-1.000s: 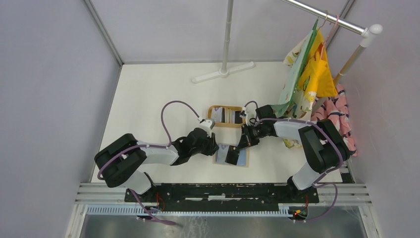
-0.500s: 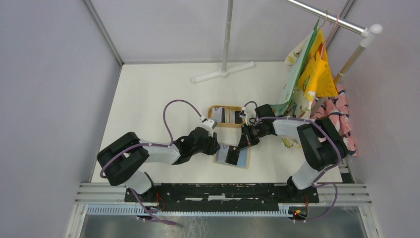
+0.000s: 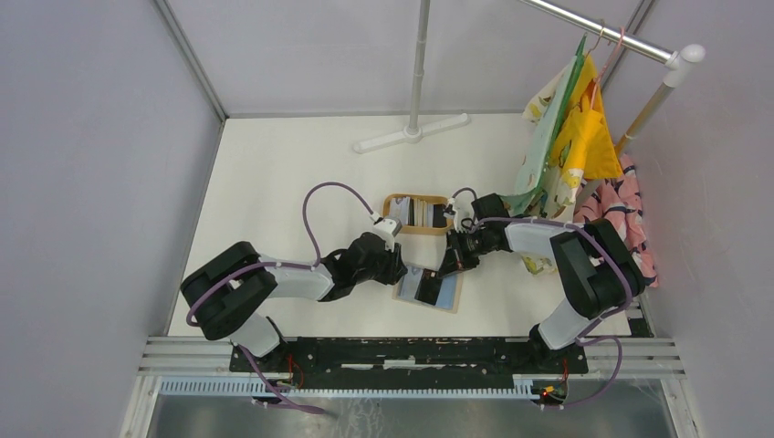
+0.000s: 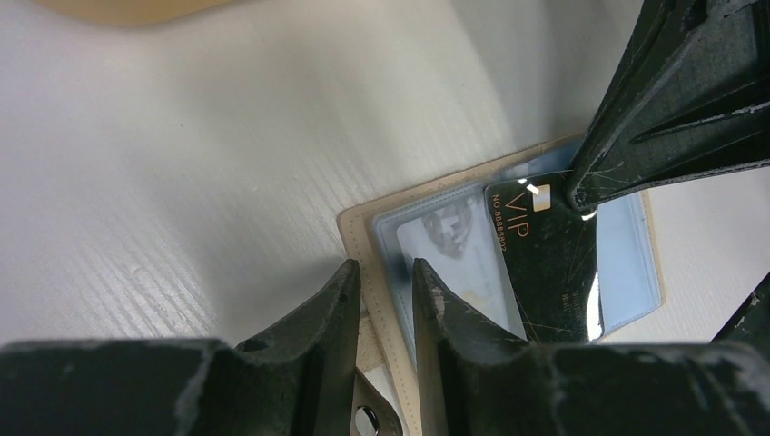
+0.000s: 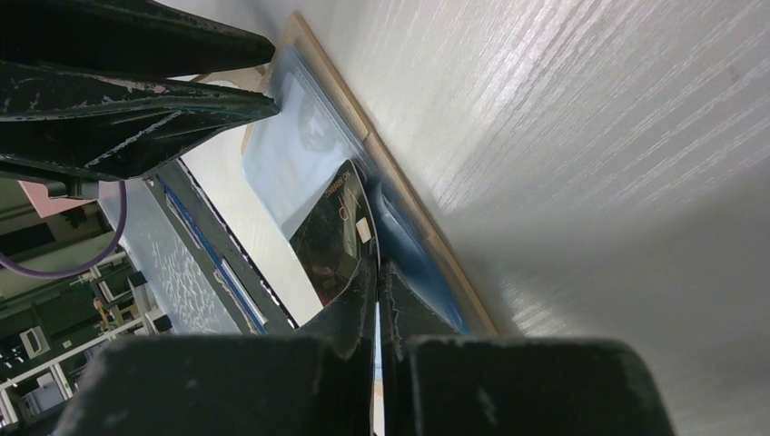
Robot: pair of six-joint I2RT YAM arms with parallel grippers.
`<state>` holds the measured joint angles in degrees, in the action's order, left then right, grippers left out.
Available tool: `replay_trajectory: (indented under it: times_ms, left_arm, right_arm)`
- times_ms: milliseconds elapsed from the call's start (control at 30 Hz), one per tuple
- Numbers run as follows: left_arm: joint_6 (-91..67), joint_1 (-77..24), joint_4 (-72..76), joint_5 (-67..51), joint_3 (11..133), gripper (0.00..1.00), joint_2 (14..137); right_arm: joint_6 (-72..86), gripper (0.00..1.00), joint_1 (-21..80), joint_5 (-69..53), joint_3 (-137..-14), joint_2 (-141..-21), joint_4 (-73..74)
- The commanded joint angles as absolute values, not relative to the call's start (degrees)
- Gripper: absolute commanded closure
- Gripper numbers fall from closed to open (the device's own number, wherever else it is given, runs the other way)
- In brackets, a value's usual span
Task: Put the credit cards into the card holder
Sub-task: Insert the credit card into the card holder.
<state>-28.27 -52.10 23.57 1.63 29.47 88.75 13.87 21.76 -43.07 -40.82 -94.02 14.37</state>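
**Overhead and wrist views, card at the holder.** The card holder [image 3: 444,294] lies open on the white tabletop [image 3: 274,182], between your two arms and just in front of the oval wooden tray [image 3: 391,212]. Its light blue lining faces up.

**Left arm.** Your left gripper [image 4: 385,265] sits at the left edge of the card holder [image 4: 359,227]. Its jaws are narrow, and the beige border runs between them. A small snap button [image 4: 366,418] shows low between the fingers [image 4: 336,318].

**Right arm.** Your right gripper [image 5: 377,272] is fully closed on a black credit card [image 5: 336,232]. The left wrist view shows gold "VIP" lettering on this card [image 4: 545,263]. The card is tilted. Its free end rests over the blue lining [image 5: 291,154], near the middle of the open holder. You cannot tell from these views whether its edge has entered a pocket.

**Other cards.** A pale card [image 4: 454,241] lies flat under the holder's clear sleeve, just beside the black one. More credit cards [image 3: 422,213] lie inside the tray, apart from the holder.

**Position overhead.** The left gripper [image 3: 397,271] and right gripper [image 3: 447,266] face each other across the holder, near but not touching.
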Motion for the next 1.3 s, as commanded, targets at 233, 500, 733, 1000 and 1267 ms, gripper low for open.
replay_trajectory:
  times_ms: [233,500,733,1000,1267]
  left_arm:
    - [-26.63,-52.41,22.72,3.24,31.7,0.66,87.82]
    - [-26.15,-52.47,22.59,2.96,31.81,0.66,87.3]
    - [-25.68,-52.45,23.51,2.05,31.34,0.66,86.59]
    - [-25.39,-52.46,25.16,0.39,30.81,0.66,86.44]
    - [-25.44,-52.47,26.49,-1.23,30.54,0.66,87.33]
  right_arm:
    - [16.07,1.0,21.66,-40.58,-38.43,-93.35,13.35]
    - [16.95,1.0,21.31,-40.18,-38.06,-93.57,13.09]
    - [17.17,1.0,21.26,-38.6,-38.46,-94.93,13.77]
    - [17.97,1.0,21.09,-37.14,-39.35,-96.76,14.69]
    - [18.94,1.0,20.65,-37.5,-40.59,-98.2,15.45]
